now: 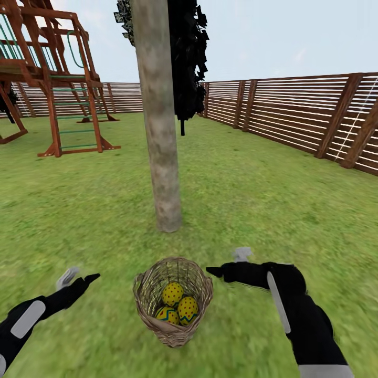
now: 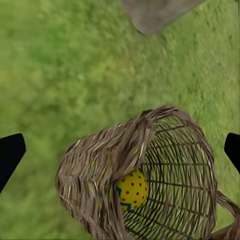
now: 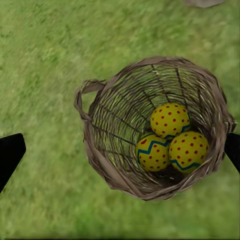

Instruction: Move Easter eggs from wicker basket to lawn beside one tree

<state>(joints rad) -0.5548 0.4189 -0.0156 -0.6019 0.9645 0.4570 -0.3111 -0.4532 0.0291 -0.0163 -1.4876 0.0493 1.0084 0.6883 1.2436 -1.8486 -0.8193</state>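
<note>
The wicker basket [image 1: 140, 294] stands upright on the lawn [image 1: 273, 210], just in front of the tree [image 1: 160, 131] with its thick grey-brown trunk. Three yellow Easter eggs with red dots lie together in its bottom: one [image 1: 172, 293] behind, two [image 1: 188, 310] [image 1: 167, 315] in front. My left gripper [image 1: 80, 276] hovers open to the basket's left and my right gripper [image 1: 227, 262] hovers open to its right, both empty. The right wrist view looks down on the basket [image 3: 95, 145] with the eggs [image 3: 170, 120] [image 3: 152, 152] [image 3: 189, 150]. The left wrist view shows the basket wall [image 2: 85, 170] and one egg [image 2: 131, 190].
A wooden play frame with a ladder [image 1: 63, 79] stands at the back left. A slatted wooden fence [image 1: 294, 115] runs along the right and the back. A dark thin-stemmed tree [image 1: 188, 58] rises behind the trunk. Grass spreads around the trunk's foot [image 2: 150, 15].
</note>
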